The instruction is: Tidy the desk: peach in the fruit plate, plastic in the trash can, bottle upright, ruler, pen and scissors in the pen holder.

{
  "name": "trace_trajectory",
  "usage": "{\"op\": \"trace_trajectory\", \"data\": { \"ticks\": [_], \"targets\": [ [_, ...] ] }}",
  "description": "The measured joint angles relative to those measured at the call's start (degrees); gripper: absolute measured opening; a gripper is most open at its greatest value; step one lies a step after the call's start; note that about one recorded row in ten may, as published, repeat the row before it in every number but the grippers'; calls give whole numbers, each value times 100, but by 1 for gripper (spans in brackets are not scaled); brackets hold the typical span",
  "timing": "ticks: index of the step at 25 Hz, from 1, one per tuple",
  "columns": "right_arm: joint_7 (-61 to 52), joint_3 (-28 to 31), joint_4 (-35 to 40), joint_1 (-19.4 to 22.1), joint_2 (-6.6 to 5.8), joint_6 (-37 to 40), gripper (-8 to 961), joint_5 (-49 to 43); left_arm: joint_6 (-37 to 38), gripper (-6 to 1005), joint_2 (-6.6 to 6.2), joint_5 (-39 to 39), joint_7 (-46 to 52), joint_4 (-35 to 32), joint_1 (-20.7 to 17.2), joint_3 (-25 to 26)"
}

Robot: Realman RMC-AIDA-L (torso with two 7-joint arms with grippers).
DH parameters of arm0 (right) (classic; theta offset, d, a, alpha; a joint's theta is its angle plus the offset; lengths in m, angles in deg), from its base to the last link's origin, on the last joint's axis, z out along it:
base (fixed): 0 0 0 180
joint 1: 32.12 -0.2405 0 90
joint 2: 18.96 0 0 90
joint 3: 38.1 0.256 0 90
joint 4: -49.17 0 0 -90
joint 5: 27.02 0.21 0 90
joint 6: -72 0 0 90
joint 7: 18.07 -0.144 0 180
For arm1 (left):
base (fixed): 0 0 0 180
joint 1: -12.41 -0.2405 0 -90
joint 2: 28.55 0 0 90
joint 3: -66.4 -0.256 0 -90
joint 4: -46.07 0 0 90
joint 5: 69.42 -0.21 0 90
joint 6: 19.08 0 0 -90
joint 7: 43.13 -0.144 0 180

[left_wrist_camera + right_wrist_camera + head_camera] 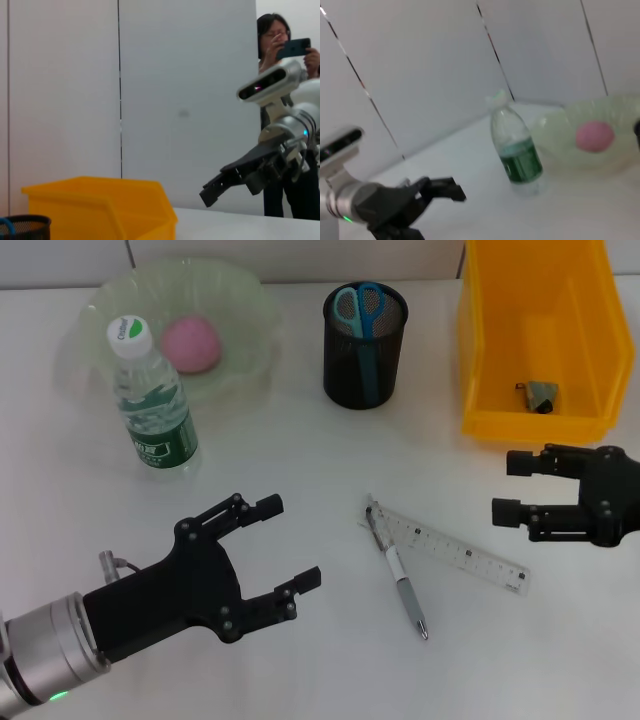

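Head view shows my left gripper (pixel 283 545) with jaws released beside the thin clear plastic ruler (pixel 450 548): stiff, flat, slippery, best pinched by its overhanging-free long edges.

one pen (pixel 400 578), one ruler (pixel 450 547), one bottle (pixel 152 400)

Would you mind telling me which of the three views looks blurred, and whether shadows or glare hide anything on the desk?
Right wrist view: soft and smeared, the bottle and peach lack crisp edges. Head view: sharp, evenly lit, only faint shadows under the left gripper and right gripper; the ruler markings are readable. Left wrist view: sharp; no glare hides the yellow bin.
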Motion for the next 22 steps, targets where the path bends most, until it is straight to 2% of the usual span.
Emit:
{"op": "trace_trajectory", "data": {
  "ticks": [2,3,4,5,7,8,12,15,18,22],
  "targets": [
    [-763,-23,636,-74,18,18,825,-495,-97,801,0,2,-1,46,19,0],
    [-1554,-42,1323,-208,64,77,825,-1061,-174,801,0,2,6,89,49,0],
    [-1554,-42,1323,-208,64,77,825,-1061,-174,801,0,2,6,89,49,0],
    [-1978,-54,1678,-297,88,154,825,-1387,-191,801,0,2,21,105,67,0],
    [-2754,-62,2324,-512,163,341,825,-1962,-200,801,0,2,42,125,95,-1],
    [-3500,-156,2911,-781,203,549,825,-2470,-210,801,-1,3,46,180,134,-3],
    [-4177,-510,3438,-1100,187,765,825,-2921,-231,801,-1,5,30,271,178,4],
    [-4185,-897,3615,-1369,158,943,826,-3186,-252,801,0,8,15,306,186,6],
    [-3940,-1279,3476,-1781,129,1096,826,-3832,-300,801,0,10,-79,310,147,7],
    [-3552,-1396,3245,-1996,179,1121,826,-4082,-330,801,0,0,-133,312,140,-17]
  ]
}}
